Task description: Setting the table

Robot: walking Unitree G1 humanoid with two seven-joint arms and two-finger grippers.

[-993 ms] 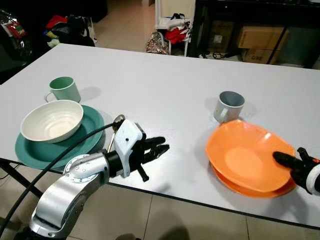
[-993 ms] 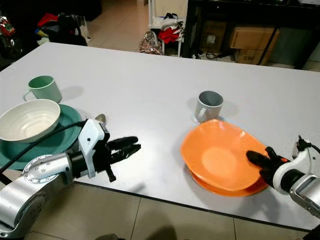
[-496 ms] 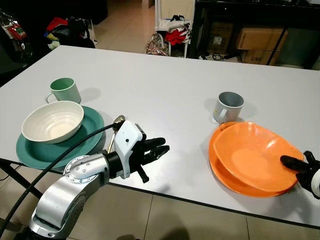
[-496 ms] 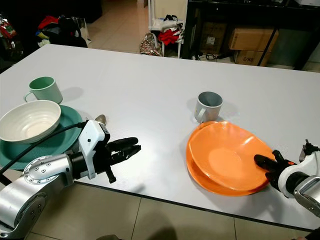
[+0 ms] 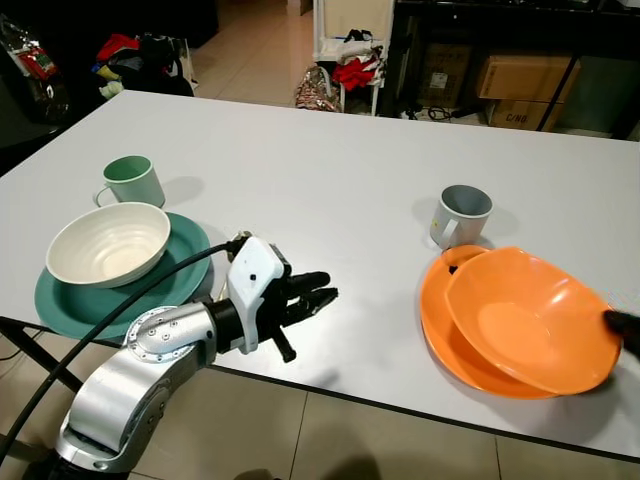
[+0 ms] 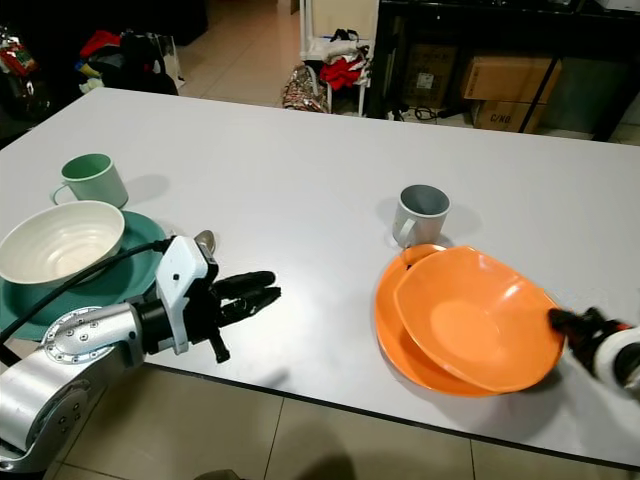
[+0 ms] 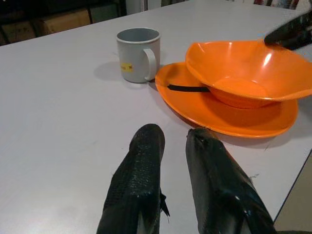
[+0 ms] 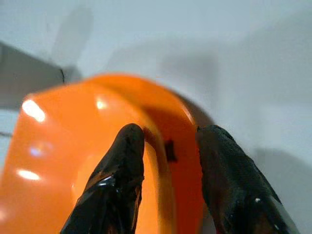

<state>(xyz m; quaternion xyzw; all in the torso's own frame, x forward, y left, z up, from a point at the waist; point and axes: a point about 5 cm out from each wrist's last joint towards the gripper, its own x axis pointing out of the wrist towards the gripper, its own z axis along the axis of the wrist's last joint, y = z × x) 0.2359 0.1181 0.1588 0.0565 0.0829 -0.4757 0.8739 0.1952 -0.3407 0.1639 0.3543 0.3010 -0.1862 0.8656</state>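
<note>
An orange bowl [image 5: 520, 320] is resting on the right part of an orange plate [image 5: 445, 340] near the table's front right. My right gripper [image 8: 170, 136] is open around the bowl's far-right rim, one finger inside and one outside; its fingertips [image 6: 562, 319] show at that rim. A grey mug [image 5: 462, 212] stands just behind the plate. My left gripper [image 5: 325, 295] hovers low over the bare tabletop near the front edge, shut with nothing in it, pointing toward the orange dishes.
At the left front, a white bowl [image 5: 105, 245] sits on a teal plate [image 5: 190, 262], with a green mug [image 5: 130, 180] behind and a spoon [image 6: 205, 238] beside the plate. Boxes and clutter lie on the floor beyond the white table [image 5: 300, 160].
My right gripper has pulled the orange bowl to the right, so it now overhangs the plate's right side. The left arm has stayed in place.
</note>
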